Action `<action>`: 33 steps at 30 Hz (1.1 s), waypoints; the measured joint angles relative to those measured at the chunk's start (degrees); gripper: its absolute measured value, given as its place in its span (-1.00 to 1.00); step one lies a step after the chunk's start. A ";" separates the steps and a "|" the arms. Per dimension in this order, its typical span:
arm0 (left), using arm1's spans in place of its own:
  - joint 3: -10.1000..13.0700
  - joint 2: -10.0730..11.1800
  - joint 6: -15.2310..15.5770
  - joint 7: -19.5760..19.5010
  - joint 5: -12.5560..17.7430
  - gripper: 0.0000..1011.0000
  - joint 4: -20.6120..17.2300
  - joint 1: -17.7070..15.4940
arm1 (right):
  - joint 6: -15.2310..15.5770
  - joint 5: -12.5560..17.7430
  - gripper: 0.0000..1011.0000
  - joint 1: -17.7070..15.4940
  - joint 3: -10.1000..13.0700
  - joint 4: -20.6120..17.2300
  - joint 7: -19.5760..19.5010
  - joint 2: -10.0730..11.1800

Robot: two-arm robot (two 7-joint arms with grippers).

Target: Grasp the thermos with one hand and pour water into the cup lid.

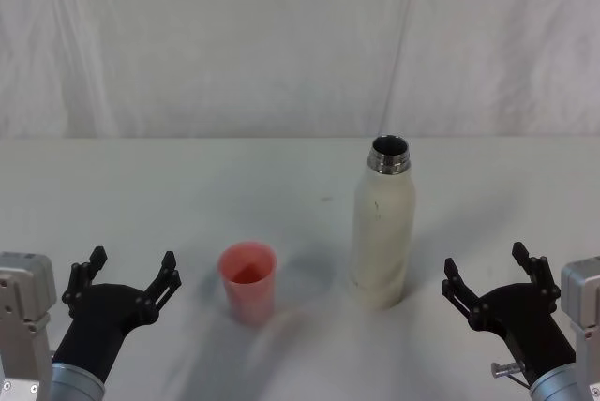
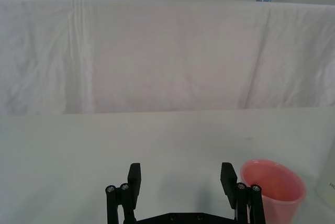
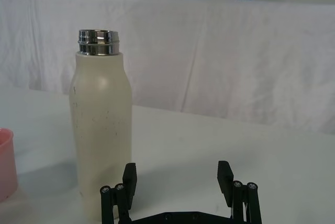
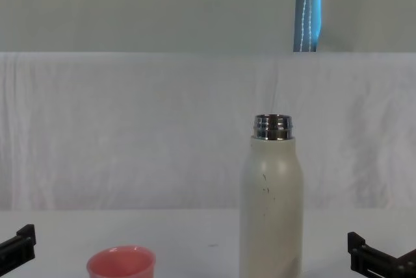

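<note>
Thermos (image 1: 382, 232) upright, uncapped on tabletop (image 1: 141, 185), cup lid (image 1: 248, 281) beside it. Left pincer (image 1: 129, 274) and right pincer (image 1: 494, 276) both spread, empty, flanking them.

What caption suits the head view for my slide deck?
Open thermos and cup lid upright on the table, open left pincer and right pincer waiting at either side.

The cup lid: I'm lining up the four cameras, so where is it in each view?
Head: cup lid near centre-left, left of the thermos.
Left wrist: lower right corner.
Right wrist: cut off at left edge.
Chest: bottom edge, left.
Shared landmark: the thermos beside it.
</note>
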 joint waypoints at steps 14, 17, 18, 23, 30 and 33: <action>0.00 0.00 0.00 0.00 0.00 0.98 0.00 0.00 | 0.00 0.00 0.98 0.00 0.00 0.00 0.00 0.00; 0.00 0.00 0.00 0.00 0.00 0.98 0.00 0.00 | 0.00 0.00 0.98 0.00 0.00 0.00 0.00 0.00; 0.00 0.00 0.00 0.00 0.00 0.98 0.00 0.00 | 0.00 0.00 0.98 0.00 0.00 0.00 0.00 0.00; 0.00 0.00 0.00 0.00 0.00 0.98 0.00 0.00 | 0.00 0.00 0.98 0.00 0.00 0.00 0.00 0.00; 0.00 0.00 0.00 0.00 0.00 0.98 0.00 0.00 | 0.00 0.00 0.98 0.00 0.00 0.00 0.00 0.00; 0.00 0.00 0.00 0.00 0.00 0.98 0.00 0.00 | 0.00 0.00 0.98 0.00 0.00 0.00 0.00 0.00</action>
